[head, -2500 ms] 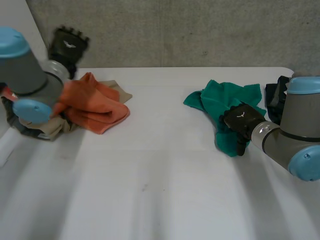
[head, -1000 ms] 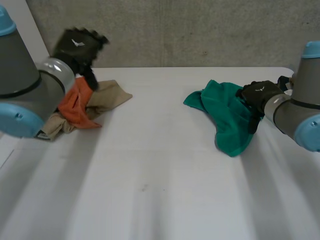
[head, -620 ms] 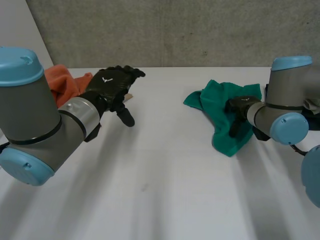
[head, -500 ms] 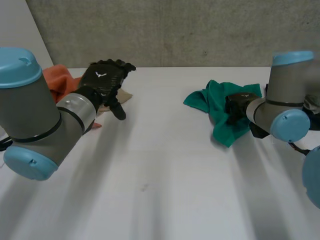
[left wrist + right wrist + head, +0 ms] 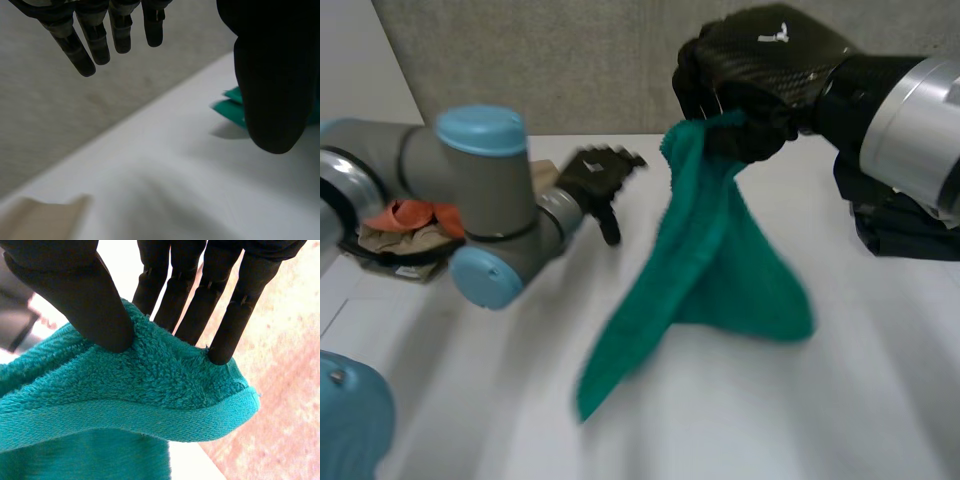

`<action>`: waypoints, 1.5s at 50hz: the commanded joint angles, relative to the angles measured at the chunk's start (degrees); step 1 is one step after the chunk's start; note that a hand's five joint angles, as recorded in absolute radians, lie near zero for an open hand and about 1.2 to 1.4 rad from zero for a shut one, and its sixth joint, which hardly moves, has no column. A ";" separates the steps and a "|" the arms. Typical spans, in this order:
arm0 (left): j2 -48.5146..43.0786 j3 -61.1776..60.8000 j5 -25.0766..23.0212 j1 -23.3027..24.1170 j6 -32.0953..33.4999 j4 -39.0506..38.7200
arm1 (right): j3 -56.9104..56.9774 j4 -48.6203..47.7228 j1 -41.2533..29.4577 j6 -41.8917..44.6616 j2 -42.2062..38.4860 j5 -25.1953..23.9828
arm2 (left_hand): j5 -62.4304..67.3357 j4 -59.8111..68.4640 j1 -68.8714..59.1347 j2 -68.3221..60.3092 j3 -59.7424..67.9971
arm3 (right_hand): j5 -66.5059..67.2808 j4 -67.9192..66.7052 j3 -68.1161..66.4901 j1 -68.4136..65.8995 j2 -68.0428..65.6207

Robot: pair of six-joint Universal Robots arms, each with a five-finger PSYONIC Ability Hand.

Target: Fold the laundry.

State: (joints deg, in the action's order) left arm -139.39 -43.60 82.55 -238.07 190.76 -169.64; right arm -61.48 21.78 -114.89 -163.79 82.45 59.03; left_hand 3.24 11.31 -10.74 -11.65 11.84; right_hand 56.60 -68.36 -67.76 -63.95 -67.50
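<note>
Teal terry-cloth towel [image 5: 710,270], hanging from the right robot hand [image 5: 760,70] above the white table [image 5: 740,430]. In the right wrist view we see the thumb and straight fingers [image 5: 242,310] clamped on the towel just inside its hemmed edge, near what looks like a corner. The rest drapes down in a bunched, tapering fall. We cannot tell whether its lowest tip touches the table.

The left robot hand [image 5: 598,178] is over the table just beside the hanging cloth, its fingers straight and apart from the thumb, holding nothing. A heap of orange and beige cloths [image 5: 405,225] lies behind the left arm, and a dark garment [image 5: 895,235] lies under the right arm. Both are well apart from the towel.

We judge the step in hand to be opening the towel out before the first fold. To do it well, we would have the empty hand follow the same hem to the neighbouring corner and pinch there. The two hands then draw apart until that edge is taut, so the cloth falls as one flat sheet. The present pinch should hold firm throughout, since a slip would drop the towel back into a heap.
</note>
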 commanded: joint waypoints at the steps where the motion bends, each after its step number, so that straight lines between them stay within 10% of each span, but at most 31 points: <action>1: -1.59 -3.15 -8.01 5.42 -4.34 5.11 | 2.50 0.54 0.54 -1.18 1.49 -1.20 | -3.24 -1.31 0.74 1.65 -1.84 | 13.40 -11.64 -12.24 -16.05 -12.50; 11: -0.01 -5.09 -11.01 9.90 -10.66 5.11 | 3.21 0.81 -0.42 -5.75 2.19 -1.73 | -3.24 -1.31 0.74 1.65 -1.84 | 13.40 -11.64 -12.24 -16.05 -12.50; 14: 1.75 -5.53 -13.02 11.40 -16.99 5.90 | 3.56 -0.77 0.71 -7.07 1.49 -1.64 | 23.45 25.37 -25.94 -25.03 24.84 | 13.40 -11.64 -12.24 -16.05 -12.50; 16: 3.16 -5.88 -14.44 11.67 -20.51 5.73 | 4.17 -2.00 2.21 -8.03 0.00 -1.46 | 66.67 68.60 -69.17 -68.26 68.07 | 13.40 -11.64 -12.24 -16.05 -12.50; 19: 5.35 -5.18 -10.50 9.48 -23.15 4.76 | 5.32 -2.97 3.44 -8.48 -2.02 -0.94 | 66.76 68.69 -69.26 -68.35 68.16 | 13.40 -11.64 -12.24 -16.05 -12.50; 26: 13.61 -4.56 10.77 -0.19 -18.86 2.92 | 9.01 -3.68 7.30 -7.86 -7.56 1.17 | 66.76 68.69 -69.26 -68.35 68.16 | 13.40 -11.64 -12.24 -16.05 -12.50; 34: 26.79 -13.26 9.91 -4.42 -6.73 0.63 | 10.86 -4.12 11.26 -0.41 -16.26 1.61 | 66.76 68.69 -69.26 -68.35 68.16 | 13.40 -11.64 -12.24 -16.05 -12.50; 42: 29.80 -26.35 14.29 1.90 -1.27 -7.45 | 7.87 -6.92 11.53 14.36 -25.05 2.14 | 66.76 68.69 -69.26 -68.35 68.16 | 13.40 -11.64 -12.24 -16.05 -12.50; 52: 10.12 -26.19 28.27 13.51 -1.18 -12.65 | -2.58 -14.74 8.63 26.50 -32.52 4.25 | 61.62 63.54 -64.11 -63.21 63.01 | 13.40 -11.64 -12.24 -16.05 -12.50; 58: 7.64 -21.89 27.76 15.62 -6.00 -2.04 | -6.72 -20.19 8.36 26.42 -32.97 10.39 | 15.60 17.53 -18.10 -17.19 17.00 | 13.40 -11.64 -12.24 -16.05 -12.50; 62: 10.96 -20.65 25.73 15.53 -7.77 3.07 | -8.56 -21.34 8.45 24.93 -30.95 15.67 | -1.97 -0.04 -0.53 0.38 -0.57 | -15.98 17.74 17.14 13.33 16.88; 66: 17.11 -21.17 25.73 13.00 -6.99 4.84 | -10.67 -19.68 8.54 18.27 -26.22 21.02 | -3.24 -1.31 0.74 1.65 -1.84 | -41.75 43.51 42.91 39.10 42.65; 75: 29.17 -31.18 22.31 1.13 -1.71 7.13 | -10.42 -8.35 9.94 3.31 -17.50 21.21 | -3.24 -1.31 0.74 1.65 -1.84 | -52.90 54.65 54.05 50.25 53.79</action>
State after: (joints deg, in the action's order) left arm -118.44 -66.68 107.62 -228.71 185.51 -163.66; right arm -72.67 4.73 -106.04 -150.81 59.71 80.85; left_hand 3.03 11.40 -11.97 -11.66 12.06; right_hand 5.57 -17.19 -16.68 -17.83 -17.67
